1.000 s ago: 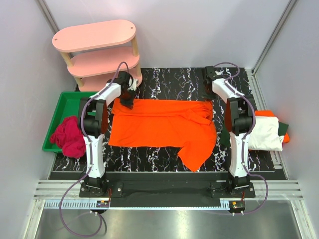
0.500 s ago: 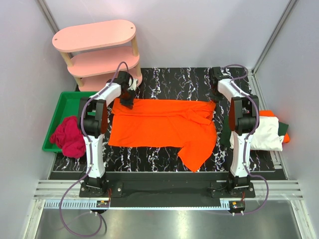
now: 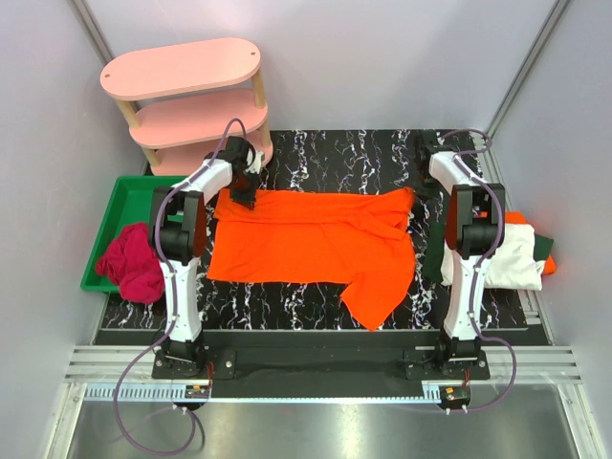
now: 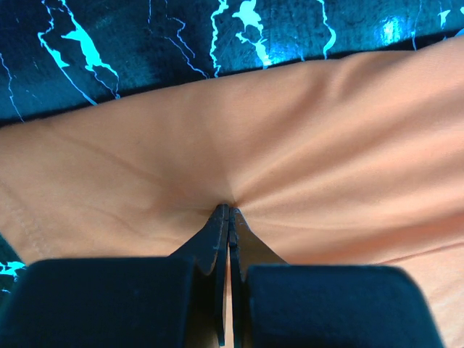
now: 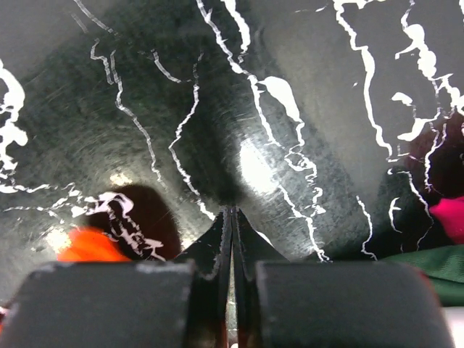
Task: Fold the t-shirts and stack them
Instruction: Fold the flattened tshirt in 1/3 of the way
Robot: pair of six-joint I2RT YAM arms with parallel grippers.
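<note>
Lying flat on the black marbled counter [image 3: 335, 158], the orange t-shirt [image 3: 306, 244] was found spread between the two arms, its long axis running left to right. Its right end was bunched in folds, and one flap pointed toward the near edge. The neck opening could not be made out.

A pile of folded t-shirts [image 3: 507, 256], white uppermost with dark green and orange beneath, was noted at the counter's right edge. A green tray [image 3: 124, 196] holding a crimson cloth [image 3: 131, 263] was set off the left side, with a pink tiered shelf [image 3: 186, 100] behind it. Pale walls enclosed the space.

The left hand [image 3: 245, 198] was recorded at the shirt's far left corner. Only the left wrist view showed its fingers pressed together on a pinch of the cloth, creases radiating from the tips. The right hand [image 3: 427, 161] was placed at the far right. Its wrist view showed the fingers pressed together over bare counter, nothing held.
</note>
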